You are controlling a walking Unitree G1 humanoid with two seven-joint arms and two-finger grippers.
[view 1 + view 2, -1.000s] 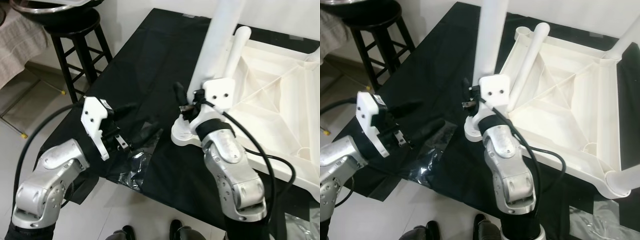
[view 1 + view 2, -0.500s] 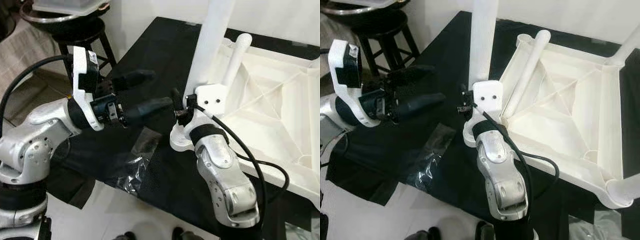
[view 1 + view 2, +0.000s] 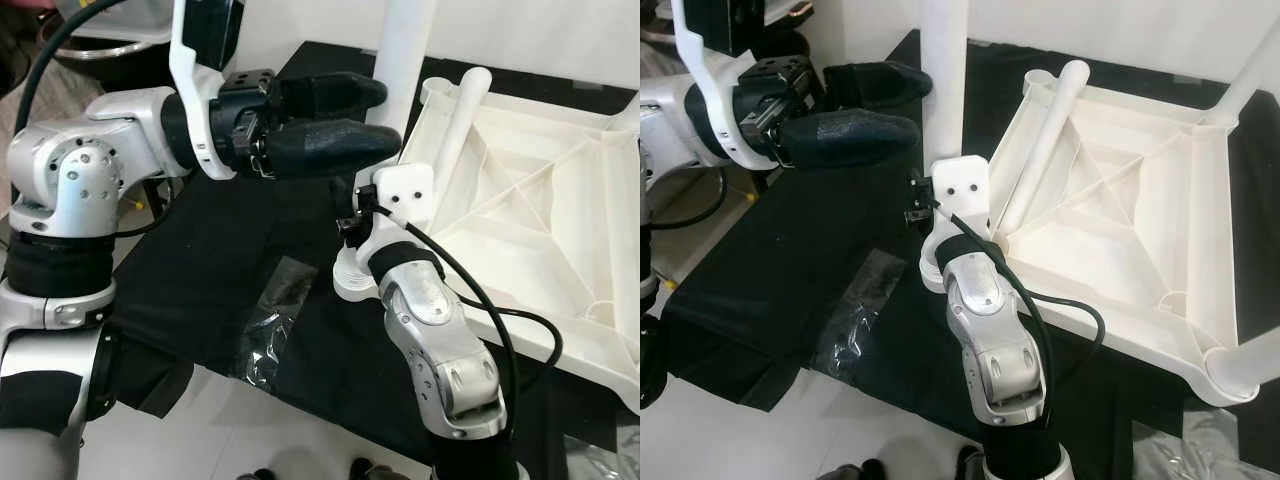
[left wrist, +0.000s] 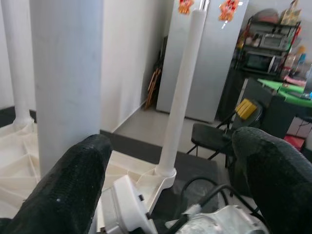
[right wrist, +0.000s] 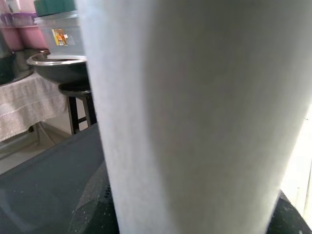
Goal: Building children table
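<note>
- While the white plastic children's table top lies upside down on the black cloth, your step in hand looks like seating a leg at its near corner.
- Use the tall white plastic table leg as your landmark: it stands upright on that near corner, its foot at the socket.
- Your right hand sits low against this leg, just above the foot. The right wrist view has the leg pressed close between the dark fingers, so it reads as clenched on the leg.
- Your left hand is higher up the same leg, fingers spread apart and released, just beside it, not yet closed on it.
- A second white leg lies loose across the upturned top, beyond the upright one; other legs already stand at the far corners.
- A clear plastic bag lies on the cloth below the upright leg, towards you.
- Next, I judge, you should close the left hand on the upper shaft to steady it, then press the foot home in the corner socket, keeping the leg plumb.
</note>
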